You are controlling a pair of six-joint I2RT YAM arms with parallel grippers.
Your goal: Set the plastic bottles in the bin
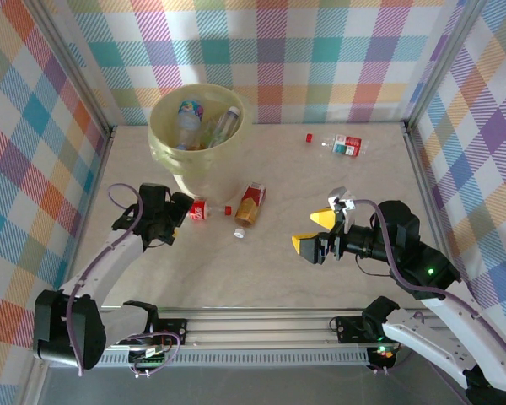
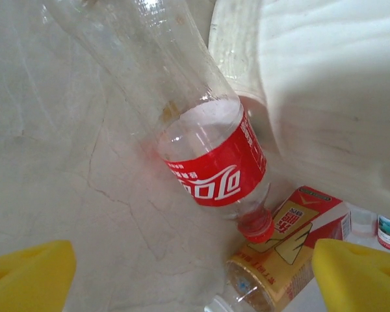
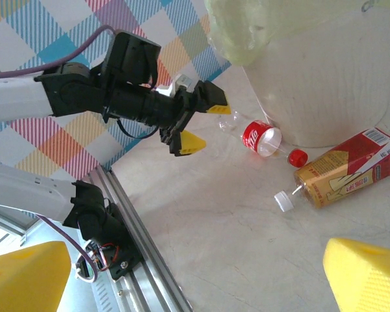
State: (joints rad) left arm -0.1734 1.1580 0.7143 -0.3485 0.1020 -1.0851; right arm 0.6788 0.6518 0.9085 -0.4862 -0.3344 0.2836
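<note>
Bright, even, diffuse light.
Shadows on the worktop [image 1: 253, 278] are soft and faint; the bin [image 2: 325, 97] wall washes out, and the left end effector pads [image 2: 26, 276] are blurred.

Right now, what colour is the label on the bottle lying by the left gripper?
Red, with white lettering. The bottle shows best in the left wrist view.

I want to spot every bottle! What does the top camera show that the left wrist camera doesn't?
Top camera: bottles inside the bin, a far bottle with its red cap on, and the right gripper, open. Left wrist camera: white writing on the red label, up close, between its yellow pads. Both: the red-label bottle, the brown bottle and the bin's wall.
</note>
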